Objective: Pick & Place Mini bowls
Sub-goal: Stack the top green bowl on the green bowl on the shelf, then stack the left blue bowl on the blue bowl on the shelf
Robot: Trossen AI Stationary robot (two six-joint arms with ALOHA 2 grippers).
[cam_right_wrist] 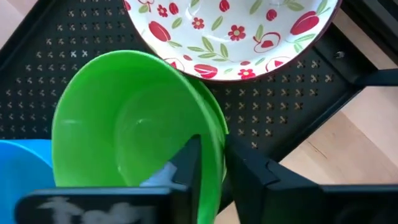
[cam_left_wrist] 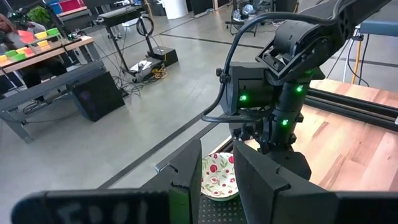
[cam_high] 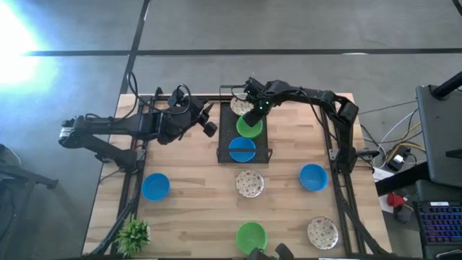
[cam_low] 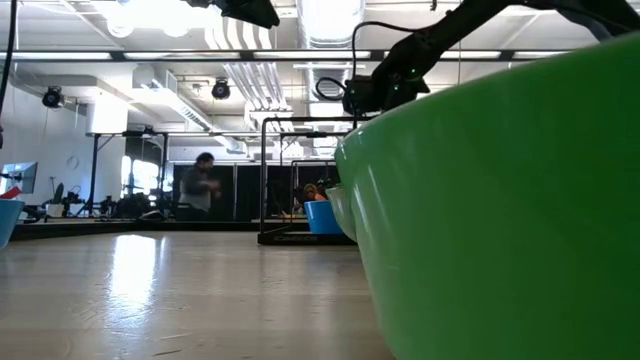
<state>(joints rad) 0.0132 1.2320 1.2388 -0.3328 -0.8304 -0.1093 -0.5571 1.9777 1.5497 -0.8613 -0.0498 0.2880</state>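
A black perforated tray (cam_high: 222, 144) stands at the table's far middle. In it, from far to near, are a floral mini bowl (cam_right_wrist: 236, 37), a green mini bowl (cam_right_wrist: 124, 124) and a blue mini bowl (cam_high: 242, 149). My right gripper (cam_right_wrist: 212, 168) hangs over the tray, part open at the green bowl, which tilts with its rim over the blue one. My left gripper (cam_left_wrist: 217, 171) hovers left of the tray, well above the table, with a narrow gap between its fingers and nothing in it. Several more mini bowls rest on the bare wood. My right gripper is around the green bowl's rim (cam_right_wrist: 214, 146): one finger (cam_right_wrist: 186, 165) stands inside the bowl and the other (cam_right_wrist: 255, 177) outside it. The fingers come from above, pointing steeply down. The bowl sits tilted over the tray's floor; whether its base rests there I cannot tell.
On the table lie a blue bowl (cam_high: 155, 186) near the left, a floral one (cam_high: 250, 183) in the middle, a blue one (cam_high: 313, 177) right, a green one (cam_high: 250, 235) and a floral one (cam_high: 323, 232) by the near edge. A small potted plant (cam_high: 133, 235) stands near left.
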